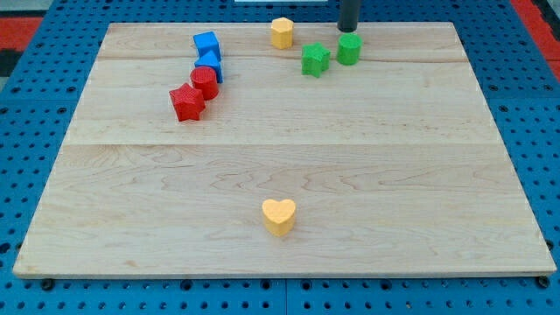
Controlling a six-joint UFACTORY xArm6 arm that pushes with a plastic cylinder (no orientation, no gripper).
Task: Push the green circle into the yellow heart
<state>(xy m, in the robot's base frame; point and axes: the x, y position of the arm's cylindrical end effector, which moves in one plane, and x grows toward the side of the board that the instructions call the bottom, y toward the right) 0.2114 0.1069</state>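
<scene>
Wooden worktop (289, 166): green circle (349, 49) far right, tip (349, 31) just behind it; no jaws fitted. Yellow heart (279, 216) well apart, near centre. Risk: off-centre push deflects circle into green star (315, 59).

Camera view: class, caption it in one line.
My tip sits just behind the green circle, far from the yellow heart.
</scene>
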